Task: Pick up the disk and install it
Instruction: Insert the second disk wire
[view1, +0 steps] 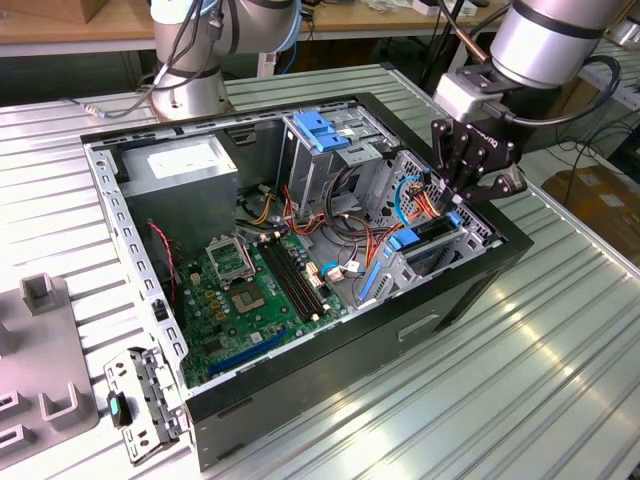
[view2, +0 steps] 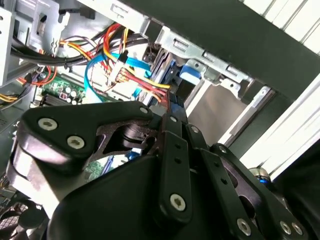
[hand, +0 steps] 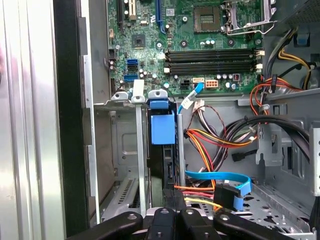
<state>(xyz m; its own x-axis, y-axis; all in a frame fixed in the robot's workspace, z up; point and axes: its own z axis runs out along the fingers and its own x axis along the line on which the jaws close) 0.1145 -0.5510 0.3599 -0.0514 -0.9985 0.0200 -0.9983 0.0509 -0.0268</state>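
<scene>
The disk (hand: 163, 167) stands on edge in the drive bay (view1: 440, 245) at the exterior view's right end of the open computer case (view1: 330, 345). It shows as a dark slab with a blue plastic rail tab (hand: 162, 127) at one end. That blue tab (view2: 190, 75) also appears past the fingers in the second wrist view. My gripper (view1: 466, 203) hangs right over the bay, shut, with its fingers (hand: 165, 217) pressed together against the disk's near end. They do not pinch the disk.
Red, yellow and orange wire bundles (hand: 215, 142) and a blue flat cable (hand: 225, 180) lie beside the bay. The green motherboard (view1: 250, 290), a grey power supply box (view1: 185, 180) and a metal cage with a blue latch (view1: 320, 130) fill the case. A loose bracket (view1: 140, 405) lies outside.
</scene>
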